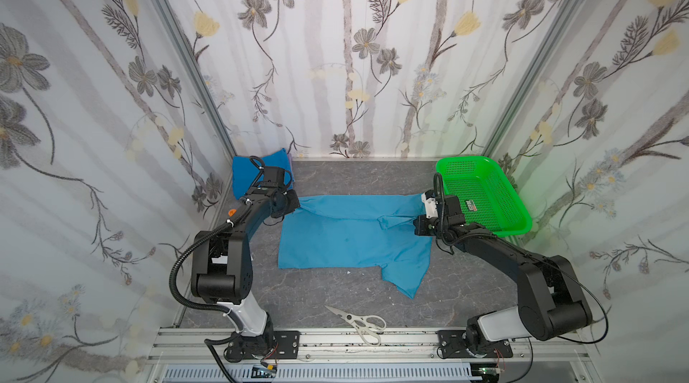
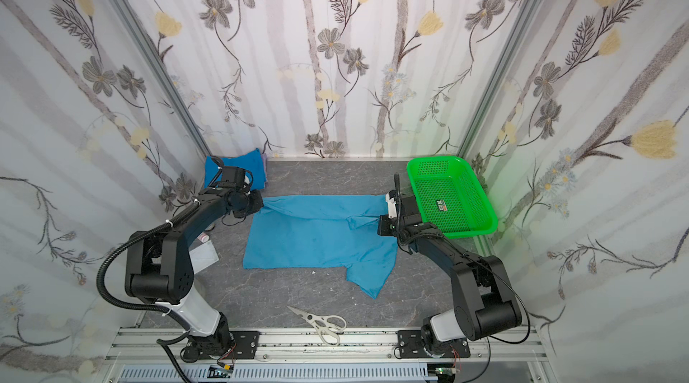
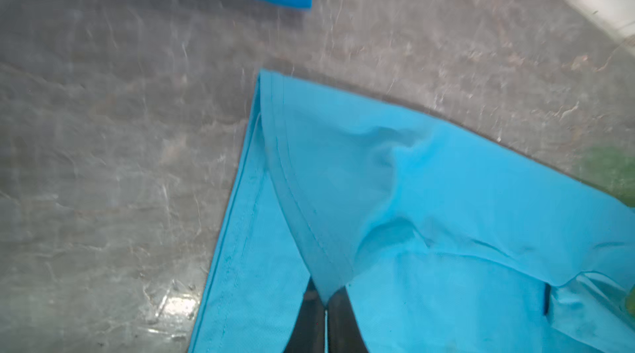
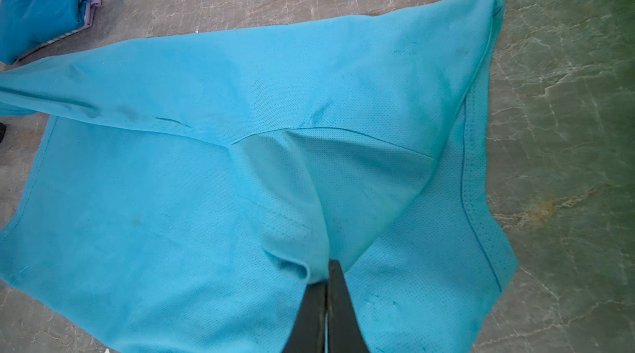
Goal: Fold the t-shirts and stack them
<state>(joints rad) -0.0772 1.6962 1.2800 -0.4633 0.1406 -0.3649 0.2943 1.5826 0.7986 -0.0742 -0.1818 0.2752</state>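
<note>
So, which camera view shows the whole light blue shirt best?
Both top views: the light blue shirt shows there with its whole outline. The left wrist view shows only one hemmed corner; the right wrist view shows most of it, cut off at the frame.

Both arms were glossy black with rounded joint housings: the left arm [image 1: 238,247] at the left of a top view, the right arm [image 1: 496,247] at the right. Each rose from a white lower link [image 1: 248,312] above a screwed black base plate [image 1: 287,340]. A ribbed black conduit [image 1: 173,276], held by white cable ties, looped beside the left arm. An orange dot [image 1: 232,212] showed behind its forearm. A white bracket [image 1: 430,206] sat on the right wrist. The right gripper [image 4: 326,275] had black tapered fingers [image 4: 342,306].
</note>
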